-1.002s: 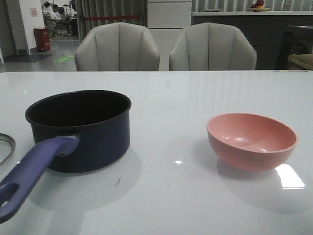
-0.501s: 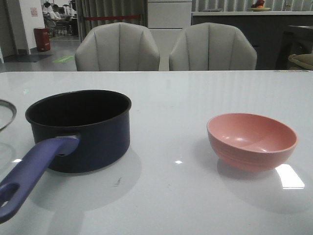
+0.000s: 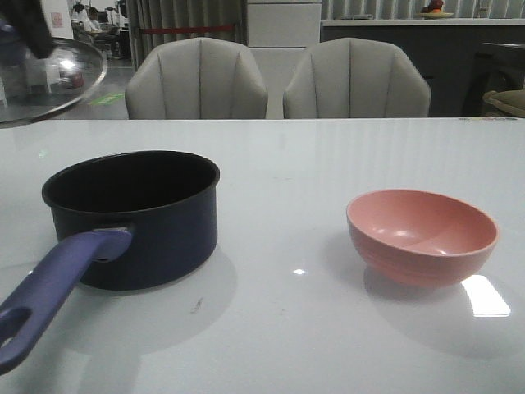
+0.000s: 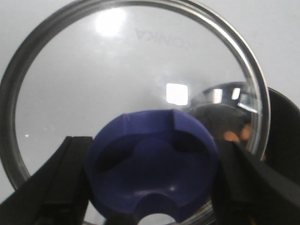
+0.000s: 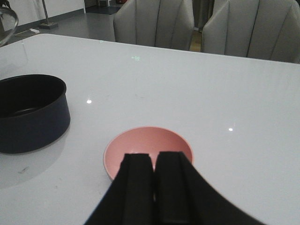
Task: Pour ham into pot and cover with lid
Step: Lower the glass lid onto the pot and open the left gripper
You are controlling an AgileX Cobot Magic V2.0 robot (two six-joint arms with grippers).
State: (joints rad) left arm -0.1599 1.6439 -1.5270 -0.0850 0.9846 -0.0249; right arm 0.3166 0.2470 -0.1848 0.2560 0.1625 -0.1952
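Observation:
My left gripper (image 4: 152, 187) is shut on the blue-purple knob (image 4: 150, 154) of the clear glass lid (image 4: 117, 70). In the front view it holds the lid (image 3: 49, 78) tilted in the air at the far left, above and left of the pot (image 3: 135, 217). The navy pot stands on the table with its purple handle (image 3: 49, 287) pointing toward me. Orange ham pieces (image 4: 232, 136) show through the glass, inside the pot's dark rim (image 4: 283, 122). My right gripper (image 5: 153, 159) is shut and empty, over the near side of the empty pink bowl (image 5: 147, 143).
The pink bowl (image 3: 422, 234) sits on the white table (image 3: 279, 328) to the right of the pot. Two grey chairs (image 3: 197, 82) stand behind the table's far edge. The right wrist view shows the pot (image 5: 30, 115) and the lid's rim (image 5: 7, 23).
The lid has risen from the table at the far left edge to high in the air at the upper left. The pot and the bowl have not moved.

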